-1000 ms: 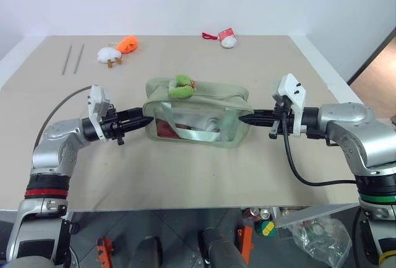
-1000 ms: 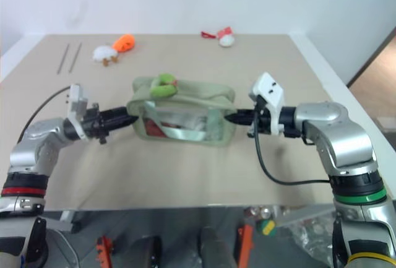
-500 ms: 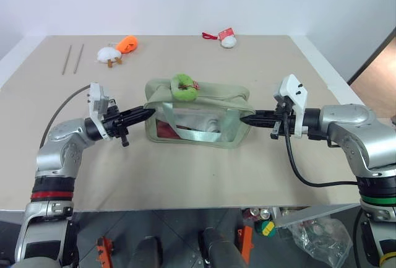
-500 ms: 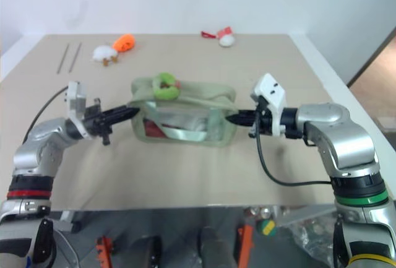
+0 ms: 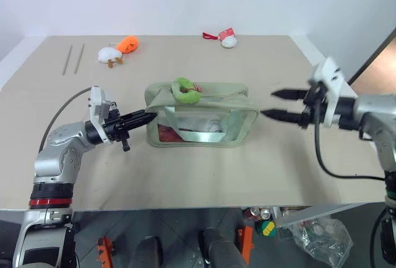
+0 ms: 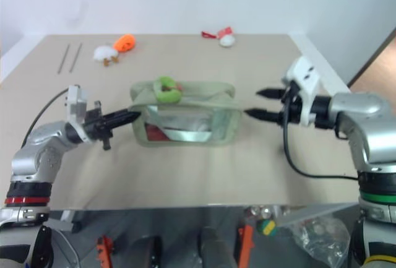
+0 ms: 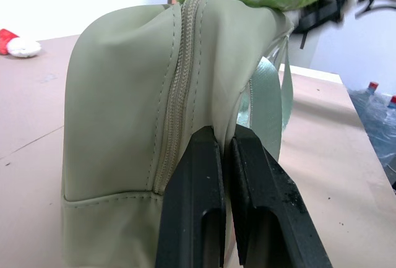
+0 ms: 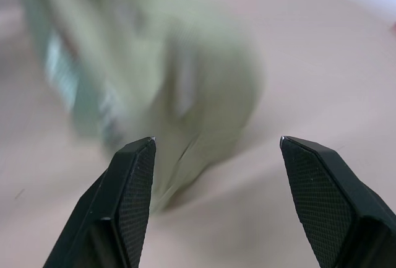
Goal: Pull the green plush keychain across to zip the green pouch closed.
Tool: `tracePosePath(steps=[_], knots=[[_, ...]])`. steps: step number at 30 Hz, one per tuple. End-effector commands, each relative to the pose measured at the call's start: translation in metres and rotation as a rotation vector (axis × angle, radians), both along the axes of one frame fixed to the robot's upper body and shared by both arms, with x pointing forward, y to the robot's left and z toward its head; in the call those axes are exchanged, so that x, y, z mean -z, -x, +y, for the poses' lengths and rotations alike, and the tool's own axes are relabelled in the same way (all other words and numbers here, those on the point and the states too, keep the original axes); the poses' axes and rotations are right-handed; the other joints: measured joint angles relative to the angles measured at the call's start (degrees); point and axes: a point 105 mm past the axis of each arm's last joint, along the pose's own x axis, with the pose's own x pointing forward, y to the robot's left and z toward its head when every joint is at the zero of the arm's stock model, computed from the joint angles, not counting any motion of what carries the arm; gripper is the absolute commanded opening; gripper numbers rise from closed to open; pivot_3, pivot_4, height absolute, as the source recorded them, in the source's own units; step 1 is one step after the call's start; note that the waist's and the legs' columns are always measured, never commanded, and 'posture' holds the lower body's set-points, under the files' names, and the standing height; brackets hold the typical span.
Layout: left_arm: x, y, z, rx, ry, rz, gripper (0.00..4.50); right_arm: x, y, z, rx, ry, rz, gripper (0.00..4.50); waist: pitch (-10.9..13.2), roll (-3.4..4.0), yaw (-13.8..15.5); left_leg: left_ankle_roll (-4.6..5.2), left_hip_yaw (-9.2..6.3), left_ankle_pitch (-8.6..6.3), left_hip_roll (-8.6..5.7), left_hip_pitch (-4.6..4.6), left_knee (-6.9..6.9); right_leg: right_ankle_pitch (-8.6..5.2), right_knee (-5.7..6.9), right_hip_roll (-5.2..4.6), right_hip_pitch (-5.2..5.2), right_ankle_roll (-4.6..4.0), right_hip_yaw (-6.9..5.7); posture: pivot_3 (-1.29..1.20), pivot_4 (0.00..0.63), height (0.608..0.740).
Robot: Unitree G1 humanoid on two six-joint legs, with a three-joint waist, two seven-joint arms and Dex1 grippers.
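Beige tabletop against a plain white wall carries the large pale sage-green boxy fabric pouch with its clear plastic window and light green webbing strap near the middle, and the small lime-green doughnut-shaped plush keychain sits on the pouch's top toward its left end. Well behind, near the far edge, lie an orange-and-white plush toy, a white plush with a red tag and a pair of thin grey rods. The left gripper has its two black fingers clenched together at the pouch's left end; the left wrist view suggests they pinch the fabric just beside the zipper seam, anchoring that end. The right gripper hangs above the table just off the pouch's right end, fingers spread wide and holding nothing. By the look of it, the step in hand is bracing the pouch before the pull. Next, the free right gripper would need to reach over the top to the keychain, close on the plush ring and draw it along the zipper toward the right end while the left keeps the pouch from sliding.
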Motion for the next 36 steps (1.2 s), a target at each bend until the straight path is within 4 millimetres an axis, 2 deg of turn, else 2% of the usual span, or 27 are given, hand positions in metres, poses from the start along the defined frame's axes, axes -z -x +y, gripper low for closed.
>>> tracePosePath(steps=[1,5,8,15,31,36], knots=[[-0.012,0.004,-0.005,0.025,0.006,-0.06,0.0,-0.022,0.015,0.042,-0.136,0.028,-0.124,3.31,0.0,-0.01,-0.01,0.0,-0.02,0.0,0.01,0.01,0.0,0.01,0.01,0.02,0.0,-0.01,-0.02,0.0,0.15,0.74],[-0.01,0.003,-0.011,0.041,0.007,-0.06,0.0,-0.008,0.028,0.089,-0.282,0.101,-0.144,3.31,-0.01,-0.02,0.26,0.0,-0.12,0.0,0.0,-0.08,-0.01,-0.05,0.0,-0.02,0.0,-0.03,-0.12,0.0,0.15,0.74],[-0.01,0.003,-0.013,0.045,0.005,-0.062,0.0,-0.004,0.036,0.107,-0.352,0.136,-0.16,3.31,-0.01,-0.01,0.31,0.0,-0.08,0.0,-0.02,-0.12,0.0,-0.06,0.0,-0.06,-0.02,0.01,-0.09,0.0,0.15,0.74],[-0.011,0.002,-0.012,0.038,0.013,-0.062,0.0,0.005,0.035,0.121,-0.384,0.244,-0.214,3.31,-0.01,-0.02,0.49,0.0,-0.12,0.0,-0.05,-0.14,0.02,-0.08,-0.01,-0.1,-0.01,0.02,-0.16,0.0,0.15,0.74],[-0.02,-0.001,-0.013,0.049,0.046,-0.082,0.0,0.003,0.026,0.148,-0.428,0.239,-0.268,3.31,-0.01,-0.02,0.45,0.0,-0.17,0.0,-0.03,-0.14,0.01,-0.07,-0.01,-0.07,-0.01,0.01,-0.21,0.0,0.15,0.74],[-0.018,-0.002,-0.013,0.047,0.038,-0.081,0.0,0.016,0.019,0.145,-0.42,0.253,-0.241,1.86,-0.01,-0.02,0.44,0.0,-0.17,0.0,-0.03,-0.14,0.01,-0.08,-0.01,-0.07,-0.01,0.0,-0.21,0.0,0.15,0.74]])
